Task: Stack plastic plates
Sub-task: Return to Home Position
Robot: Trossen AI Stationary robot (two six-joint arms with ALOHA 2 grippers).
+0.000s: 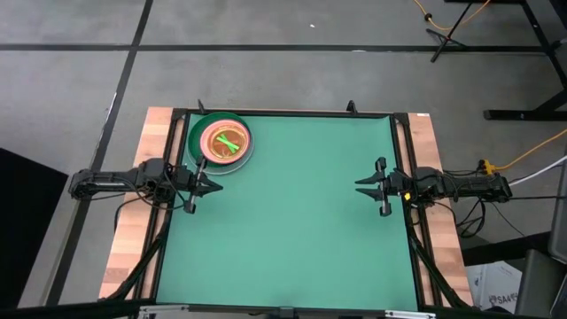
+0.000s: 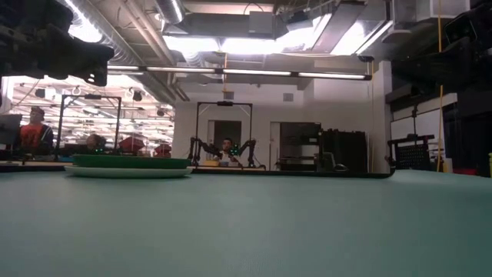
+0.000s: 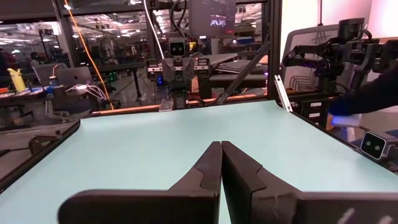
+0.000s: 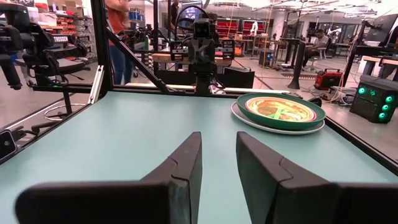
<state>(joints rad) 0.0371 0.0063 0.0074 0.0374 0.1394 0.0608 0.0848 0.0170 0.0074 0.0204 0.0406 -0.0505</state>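
we judge the stacking done and the job now to be parking the arms; the stack (image 1: 220, 142) lies in the far left corner of the mat (image 1: 292, 239), close to the frame there; the left gripper (image 1: 211, 187) hangs at the mat's left edge, near the stack but apart from it, its fingers pressed together on nothing; the right gripper (image 1: 361, 185) hangs at the right edge, well apart from the stack, its fingers parted by a narrow gap and holding nothing.

to do this step well, we would take any remaining left-arm motion up and away from the stack, never sweeping across it, since the rims lie close to that gripper's line; we would move slowly, because light plates could slide on each other if the frame is jarred; the right arm has free room.

the stack lies flat, faces up, wider rims below and smaller ones nested on top; being round, it has no long axis and points nowhere; only a green cross-shaped mark at its centre gives any direction, and in the high view its bars run diagonally.
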